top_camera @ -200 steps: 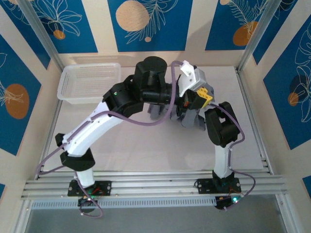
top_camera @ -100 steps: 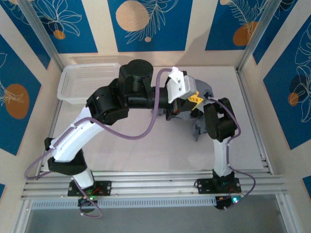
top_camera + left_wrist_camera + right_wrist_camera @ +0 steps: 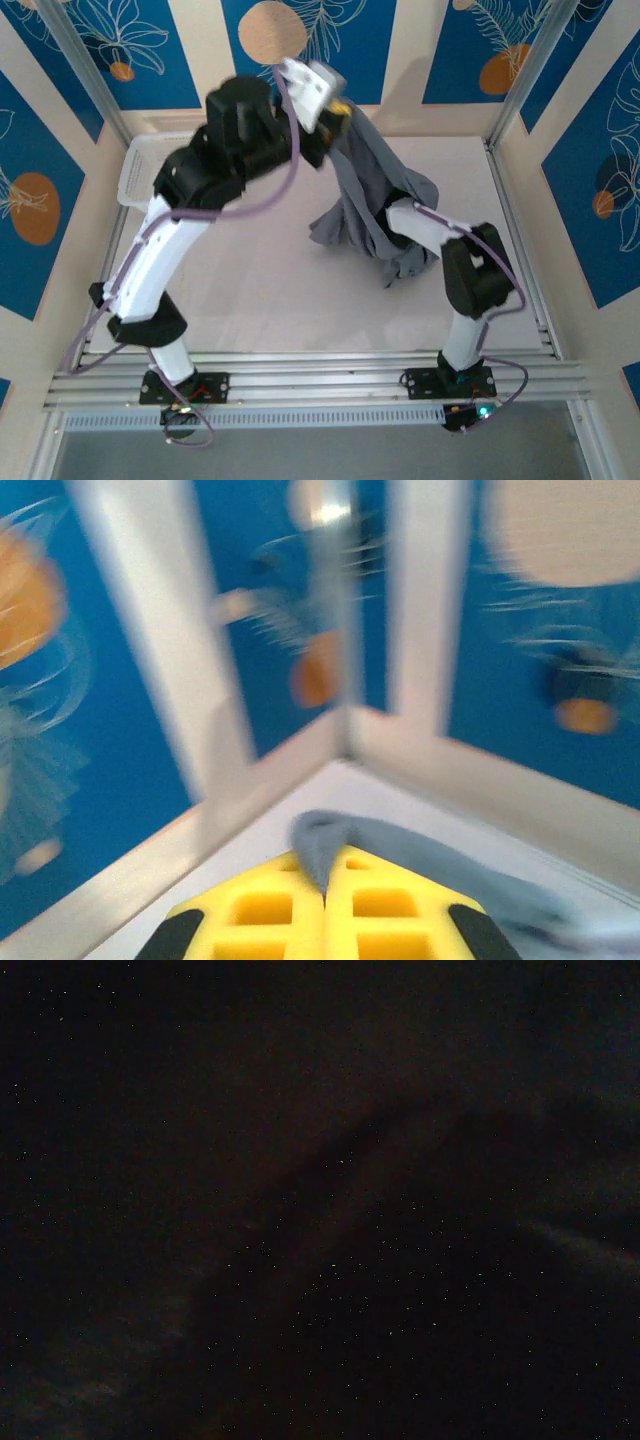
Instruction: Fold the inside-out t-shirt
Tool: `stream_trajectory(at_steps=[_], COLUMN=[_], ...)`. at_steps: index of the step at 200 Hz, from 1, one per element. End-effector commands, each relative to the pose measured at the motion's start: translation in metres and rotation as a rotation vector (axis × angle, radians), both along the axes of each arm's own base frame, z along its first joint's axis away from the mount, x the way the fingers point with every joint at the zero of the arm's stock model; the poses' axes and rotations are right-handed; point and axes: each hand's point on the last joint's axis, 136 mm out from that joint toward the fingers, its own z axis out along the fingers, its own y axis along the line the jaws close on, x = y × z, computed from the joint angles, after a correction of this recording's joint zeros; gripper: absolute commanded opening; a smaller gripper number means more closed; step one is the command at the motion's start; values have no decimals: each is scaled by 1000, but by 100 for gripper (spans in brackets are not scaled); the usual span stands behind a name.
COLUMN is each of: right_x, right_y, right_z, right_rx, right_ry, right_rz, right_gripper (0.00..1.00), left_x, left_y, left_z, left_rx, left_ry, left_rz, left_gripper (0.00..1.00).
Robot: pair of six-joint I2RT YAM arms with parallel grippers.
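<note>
The slate-grey inside-out t-shirt (image 3: pixel 370 190) hangs in a bunched drape from my left gripper (image 3: pixel 338 106), which is raised high near the back wall. Its lower folds rest on the table right of centre. In the left wrist view the yellow fingers (image 3: pixel 260 910) are pressed together, with a fold of the grey t-shirt (image 3: pixel 420 845) pinched between the tips of the left gripper (image 3: pixel 326 865). My right forearm (image 3: pixel 425 228) reaches into the hanging cloth from the right, and its gripper is buried under the folds. The right wrist view is dark, covered by cloth.
A white mesh-sided basket (image 3: pixel 138 165) sits at the back left, partly behind my left arm. Bare table (image 3: pixel 260 290) stretches in front of the shirt. Metal frame posts (image 3: pixel 525 75) stand at the back corners, and rails (image 3: pixel 320 375) run along the near edge.
My left arm has swung up and back to the left, lifting the t-shirt off the table into a hanging drape. The right wrist has pushed in under the cloth.
</note>
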Motion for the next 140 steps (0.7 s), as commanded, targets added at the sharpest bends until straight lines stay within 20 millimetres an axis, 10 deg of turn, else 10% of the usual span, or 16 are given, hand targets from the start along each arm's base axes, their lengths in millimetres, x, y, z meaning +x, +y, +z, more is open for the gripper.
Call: stream_trajectory(at_steps=[1,30,55,110,140], right_x=[-40,-78,-91,-75,-60], right_y=[57,63,60,25,-1], right_z=[55,111,177,261,265], right_rx=[173,274,390,441,484], right_ry=[-157,-333,-511,-791,-771], right_rz=[237,298,351,249,105], right_gripper=[0,0,0,0,0], left_x=[76,151,172,134,113], left_y=[28,72,95,139,158], left_z=[-57,-163,-260,-396,-418], left_rx=[-8,25,66,95,74], left_ry=[195,500,738,962,1003], left_rz=[203,386,473,572,587], left_gripper=[0,0,0,0,14])
